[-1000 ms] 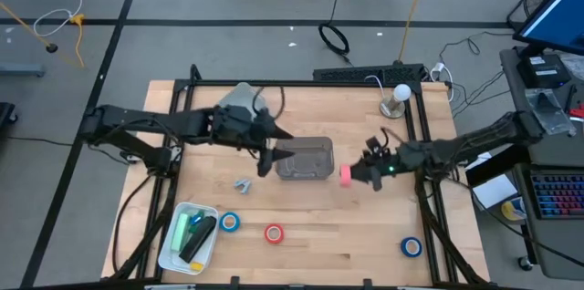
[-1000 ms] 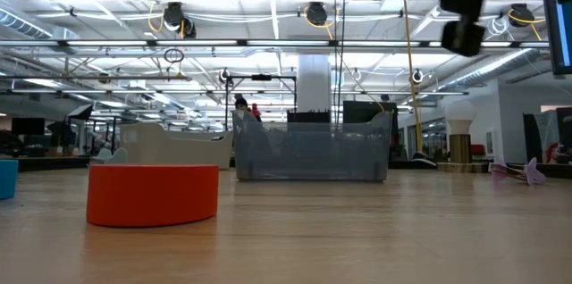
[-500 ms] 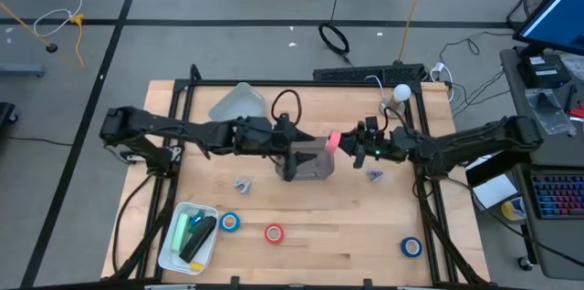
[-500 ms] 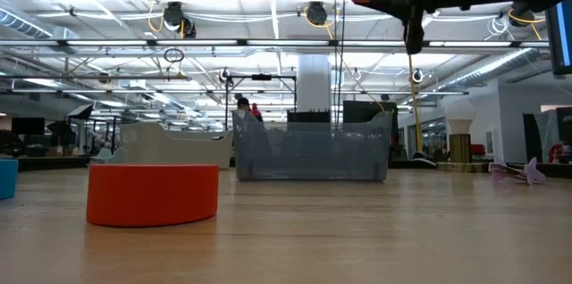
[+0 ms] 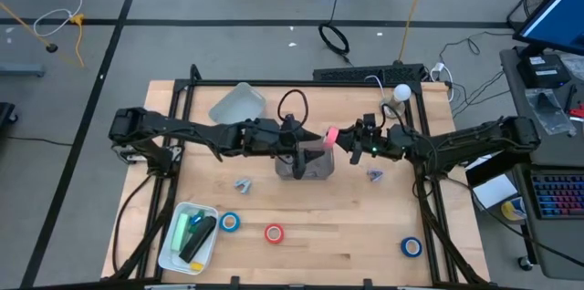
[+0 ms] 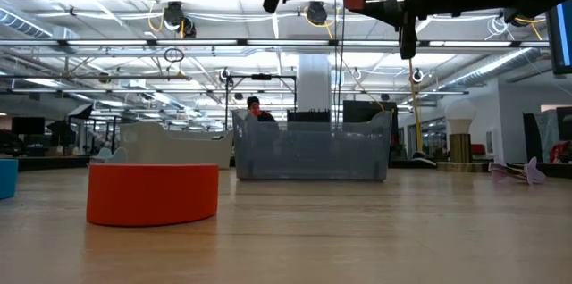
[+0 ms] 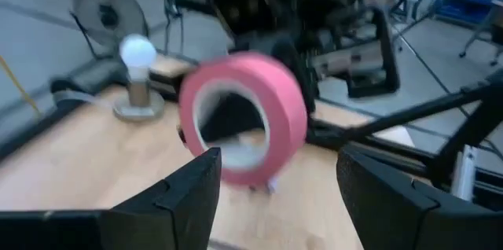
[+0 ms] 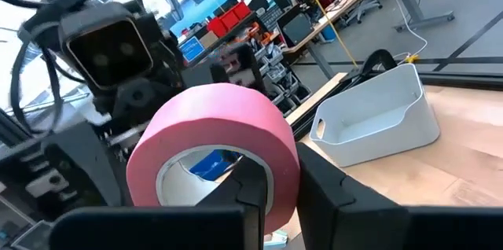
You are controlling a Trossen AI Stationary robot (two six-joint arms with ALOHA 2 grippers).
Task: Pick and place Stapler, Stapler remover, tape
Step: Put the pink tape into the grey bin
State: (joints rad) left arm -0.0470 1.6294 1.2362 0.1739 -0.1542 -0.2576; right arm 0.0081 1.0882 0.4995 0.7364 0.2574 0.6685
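Now the pink ring of tape [image 5: 333, 136] hangs above the right end of the clear grey plastic bin [image 5: 305, 160], pinched by the right gripper [image 5: 349, 141]; the left gripper [image 5: 310, 140], fingers spread wide, faces it over the bin. Still out on the near table: two blue rolls [image 5: 229, 222] [image 5: 411, 247], a red roll [image 5: 274, 233]. Plenty left, I'd say.

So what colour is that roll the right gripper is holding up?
Pink, with a pale inner core: the tape roll in the right gripper shows best in the right wrist view.
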